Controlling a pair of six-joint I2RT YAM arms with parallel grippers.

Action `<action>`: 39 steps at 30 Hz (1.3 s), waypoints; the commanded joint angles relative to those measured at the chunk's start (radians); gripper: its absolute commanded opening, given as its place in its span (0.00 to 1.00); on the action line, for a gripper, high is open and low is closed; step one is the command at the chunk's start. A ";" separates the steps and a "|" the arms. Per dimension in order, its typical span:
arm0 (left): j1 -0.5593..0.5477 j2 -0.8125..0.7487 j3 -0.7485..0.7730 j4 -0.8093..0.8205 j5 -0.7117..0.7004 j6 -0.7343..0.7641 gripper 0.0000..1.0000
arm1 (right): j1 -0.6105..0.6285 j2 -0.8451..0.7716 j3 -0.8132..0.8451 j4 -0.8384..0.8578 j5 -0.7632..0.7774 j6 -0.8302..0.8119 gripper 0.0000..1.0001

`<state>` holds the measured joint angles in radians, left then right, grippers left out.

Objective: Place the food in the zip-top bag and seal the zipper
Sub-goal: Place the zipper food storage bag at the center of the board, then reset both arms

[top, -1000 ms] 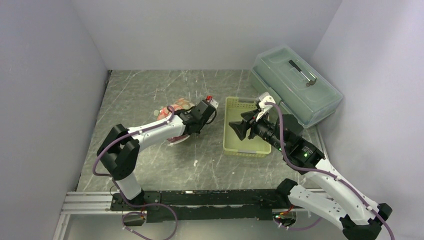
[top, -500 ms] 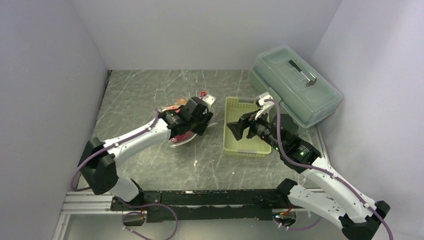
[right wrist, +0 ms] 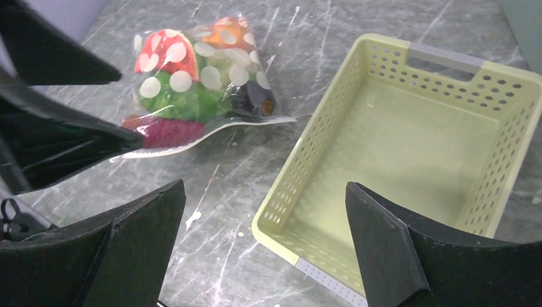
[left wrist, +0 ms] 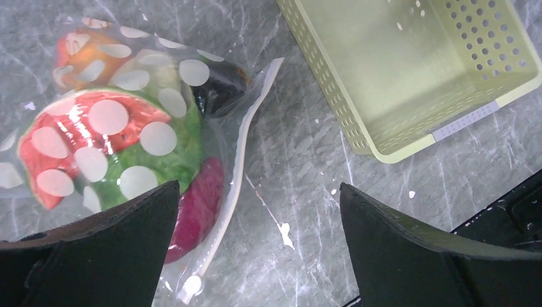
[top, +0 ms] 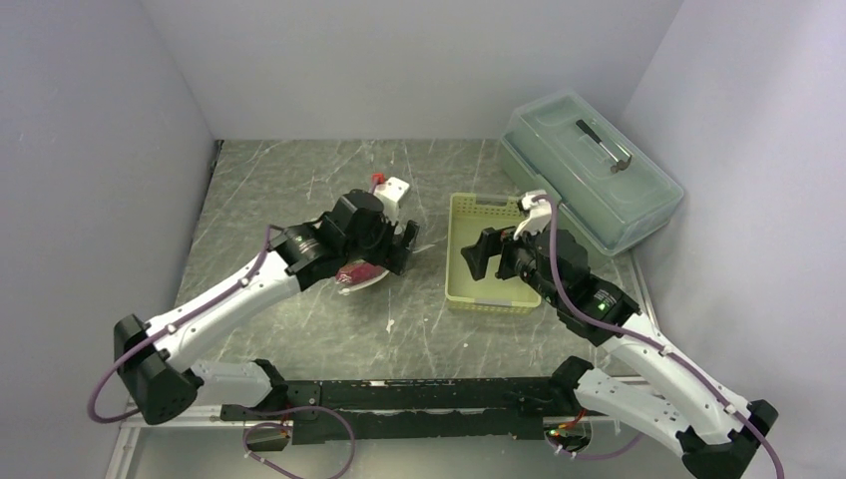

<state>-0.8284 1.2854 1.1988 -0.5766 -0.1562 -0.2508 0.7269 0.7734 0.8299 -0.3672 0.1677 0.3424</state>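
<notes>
The zip-top bag (left wrist: 115, 128) lies flat on the grey table with the food inside: leafy green lettuce (left wrist: 163, 163), a red-orange piece (left wrist: 48, 144), a maroon piece (left wrist: 198, 204), an orange ball (left wrist: 89, 54) and a dark ball (left wrist: 220, 93). The zipper (left wrist: 238, 163) runs along the bag's right edge as a whitish strip, and its slider tab (left wrist: 192, 286) sits at the near end. My left gripper (left wrist: 259, 192) hovers open over that edge, holding nothing. My right gripper (right wrist: 265, 185) is open above the basket's near-left corner. The bag (right wrist: 198, 83) lies to its left.
An empty pale green slotted basket (top: 489, 297) stands right of the bag. The large translucent lidded box (top: 589, 170) is at the back right against the wall. White walls close in the table on three sides.
Both grippers have opened wide. The left gripper came off the bag's zipper edge and rose, and its elbow swung out leftward. The right gripper drew back slightly over the basket.
</notes>
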 commanded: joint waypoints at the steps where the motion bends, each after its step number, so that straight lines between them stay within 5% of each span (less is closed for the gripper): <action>1: -0.003 -0.086 0.006 -0.057 -0.069 -0.018 1.00 | -0.003 -0.028 0.019 -0.034 0.127 0.078 1.00; 9: -0.002 -0.221 -0.031 -0.103 -0.176 0.005 1.00 | -0.003 0.015 0.068 -0.158 0.265 0.201 1.00; 17: -0.002 -0.334 -0.039 -0.217 -0.216 0.028 1.00 | -0.003 -0.016 0.094 -0.210 0.287 0.143 1.00; 27: 0.004 -0.454 -0.069 -0.160 -0.308 0.061 1.00 | -0.003 -0.020 0.125 -0.272 0.388 0.083 1.00; 39: 0.153 -0.457 -0.175 -0.070 -0.144 0.062 1.00 | -0.003 -0.035 0.117 -0.197 0.336 0.035 1.00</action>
<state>-0.7368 0.8150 1.0290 -0.7036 -0.3927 -0.2001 0.7269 0.7441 0.9157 -0.6220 0.5137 0.4007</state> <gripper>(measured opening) 0.996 0.994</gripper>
